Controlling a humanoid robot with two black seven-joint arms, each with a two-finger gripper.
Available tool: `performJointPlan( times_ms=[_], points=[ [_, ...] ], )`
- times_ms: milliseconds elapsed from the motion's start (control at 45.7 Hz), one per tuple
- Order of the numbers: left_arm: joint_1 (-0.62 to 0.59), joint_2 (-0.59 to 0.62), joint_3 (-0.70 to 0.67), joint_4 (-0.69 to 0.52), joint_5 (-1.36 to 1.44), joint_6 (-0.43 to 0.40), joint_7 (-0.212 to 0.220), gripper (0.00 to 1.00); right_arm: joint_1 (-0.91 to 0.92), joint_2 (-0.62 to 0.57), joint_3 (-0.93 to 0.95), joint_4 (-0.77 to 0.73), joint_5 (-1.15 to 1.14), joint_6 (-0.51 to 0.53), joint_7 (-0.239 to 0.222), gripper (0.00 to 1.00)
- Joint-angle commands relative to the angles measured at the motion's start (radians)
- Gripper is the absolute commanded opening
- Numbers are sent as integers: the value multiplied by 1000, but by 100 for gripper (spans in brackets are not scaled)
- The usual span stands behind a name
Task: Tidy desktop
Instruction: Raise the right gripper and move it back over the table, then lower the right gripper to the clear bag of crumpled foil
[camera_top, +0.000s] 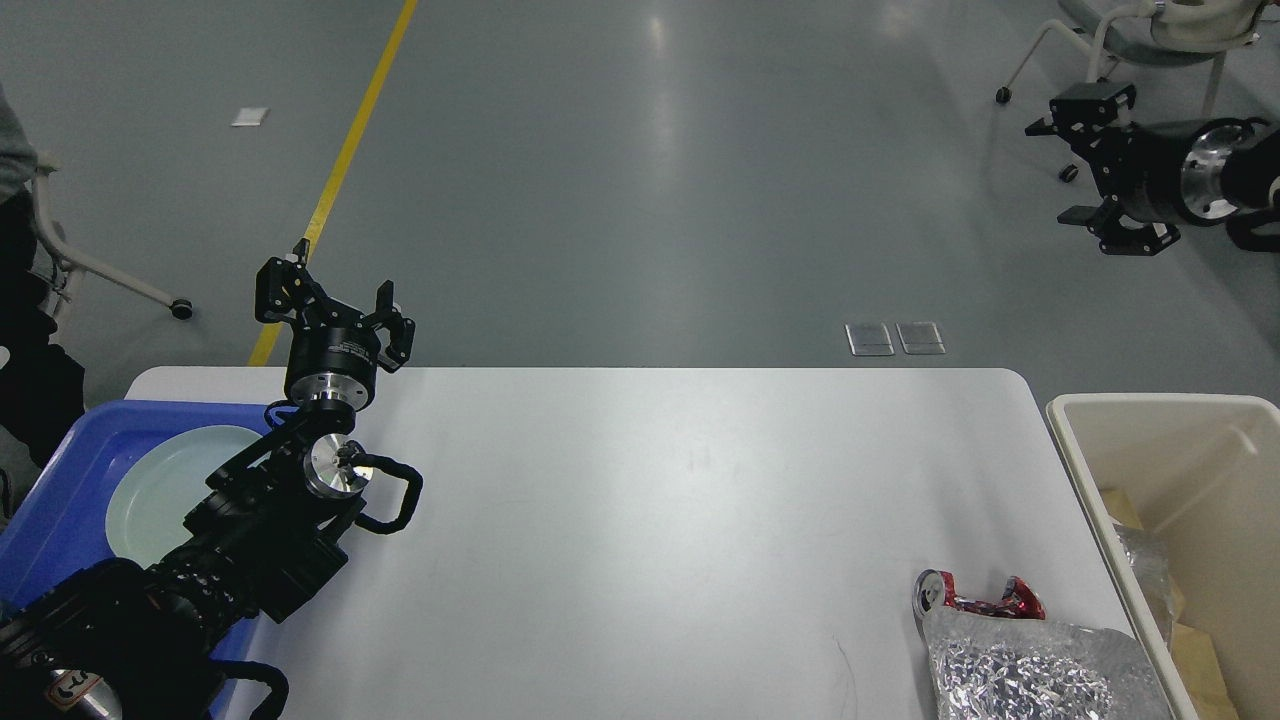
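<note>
Left pincer (330, 300) is hovering over the far left corner of the desktop (640, 500), fingers spread, holding nothing. Right pincer (1085, 160) is hanging high beyond the far right corner, out over the floor, fingers also apart and empty. Desktop is filling the middle of the view, mostly bare. A crushed red can (975, 598) and a crinkled foil bag (1030, 670) are lying touching at its near right edge, just beside the cream bin (1150, 410). Blue tray (60, 480) with a plate (160, 490) is sitting at the left edge. Judged step: clearing the remaining litter. Next move is likely calling for the right pincer to descend on the can.
</note>
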Motion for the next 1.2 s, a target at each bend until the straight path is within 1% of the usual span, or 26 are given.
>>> performJointPlan(
  times_ms=[0, 131, 263, 372, 438, 547, 701, 898, 1029, 1182],
  points=[
    [0, 0, -1, 0, 0, 0, 0, 100, 183, 6, -192, 148, -64, 89, 1, 99],
    [0, 0, -1, 0, 0, 0, 0, 100, 319, 1, -279, 288, -120, 217, 3, 100],
    [0, 0, 1, 0, 0, 0, 0, 100, 392, -7, -298, 385, -182, 362, 3, 100],
    [0, 0, -1, 0, 0, 0, 0, 100, 424, -23, -298, 471, -206, 443, 3, 100],
    [0, 0, 1, 0, -1, 0, 0, 100, 432, -31, -298, 514, -209, 468, 1, 100],
    [0, 0, -1, 0, 0, 0, 0, 100, 392, -23, -304, 514, -251, 457, 1, 100],
    [0, 0, 1, 0, 0, 0, 0, 100, 202, -31, -302, 460, -335, 405, 1, 99],
    [0, 0, 1, 0, 0, 0, 0, 100, -91, -30, -298, 295, -468, 310, 10, 99],
    [0, 0, 1, 0, 0, 0, 0, 100, -223, -30, -298, 204, -588, 291, 15, 99],
    [0, 0, 1, 0, -1, 0, 0, 100, -332, -39, -296, 201, -705, 238, 15, 99]
  ],
)
